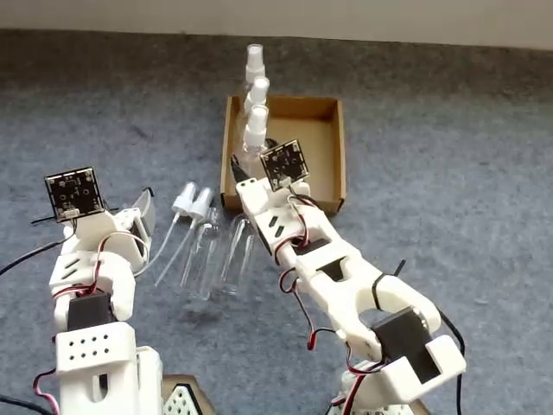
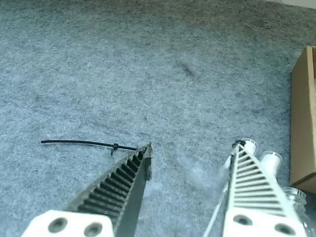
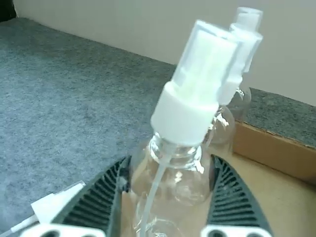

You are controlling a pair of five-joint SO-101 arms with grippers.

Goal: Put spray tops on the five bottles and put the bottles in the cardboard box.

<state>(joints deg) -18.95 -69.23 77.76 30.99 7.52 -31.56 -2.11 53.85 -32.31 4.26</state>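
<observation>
Third bottle goes in: the right claw grips a capped bottle upright by its shoulders. It is just inside the cardboard box, against the wall that faces the loose parts (whether its base rests on the box floor cannot be told). Two more capped bottles stand in line behind it along the same wall, toward the box's far end.

Outside the box, near that wall, two spray tops lie on the grey carpet with their tubes trailing. Two uncapped bottles lie on their sides next to them. The left claw hangs wide apart, holding nothing, over the carpet just beside the spray tops and farther from the box than they are. A black cable tie lies beyond it.

The step in hand looks to be setting down bottle three of five. Next, on this reading, the right claw must let go without tipping the row. Then a spray top needs feeding, tube first, into an open bottle's neck.
</observation>
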